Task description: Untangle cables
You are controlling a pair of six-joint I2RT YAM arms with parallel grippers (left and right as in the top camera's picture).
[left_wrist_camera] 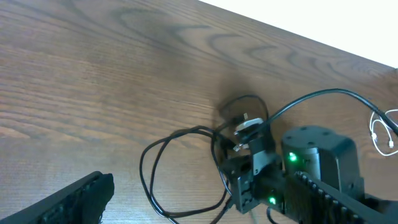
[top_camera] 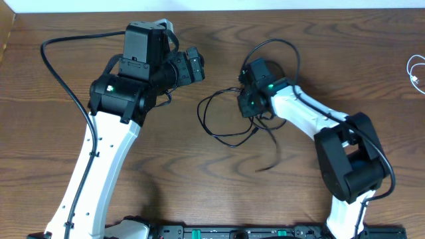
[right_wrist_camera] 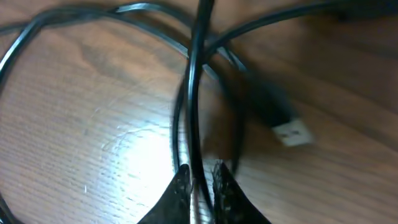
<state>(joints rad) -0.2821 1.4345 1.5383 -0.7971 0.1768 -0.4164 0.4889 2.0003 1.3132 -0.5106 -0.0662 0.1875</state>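
The black cable [top_camera: 219, 119] lies in tangled loops on the wooden table at the middle. My right gripper [top_camera: 249, 106] is down on its right side. In the right wrist view the fingertips [right_wrist_camera: 180, 180] stand close on either side of a strand of the black cable [right_wrist_camera: 196, 93], gripping it, and a plug end [right_wrist_camera: 292, 132] lies just beyond. The white cable [top_camera: 415, 72] is coiled apart at the table's far right edge. My left gripper [top_camera: 196, 66] hovers open to the upper left of the loops, holding nothing. One of its fingers [left_wrist_camera: 81, 196] shows in the left wrist view.
The right arm's thick black wire [top_camera: 285, 50] arcs over its wrist above the loops. The left arm's wire [top_camera: 56, 66] curves out at the far left. The table's far edge [top_camera: 299, 8] runs along the top.
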